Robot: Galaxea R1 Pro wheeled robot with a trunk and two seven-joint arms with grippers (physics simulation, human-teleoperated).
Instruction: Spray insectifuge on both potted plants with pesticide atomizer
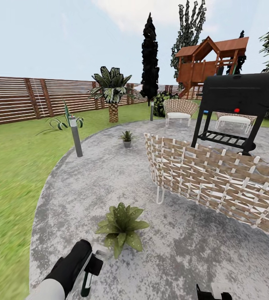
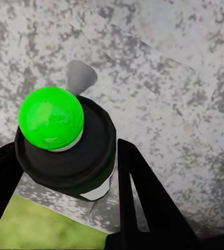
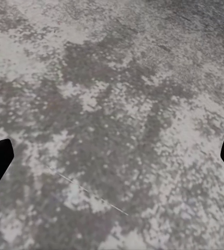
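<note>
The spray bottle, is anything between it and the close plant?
No. The left gripper holds the atomizer right beside the near plant, with only bare patio between. The woven chair stands off to the side.

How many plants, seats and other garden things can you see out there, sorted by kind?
Potted plants: 2
Palm: 1
Striped-leaf plant: 1
Wicker seats: 3
Grill: 1
Playhouse: 1
Lamp posts: 2
Atomizer: 1
Total: 12
</note>
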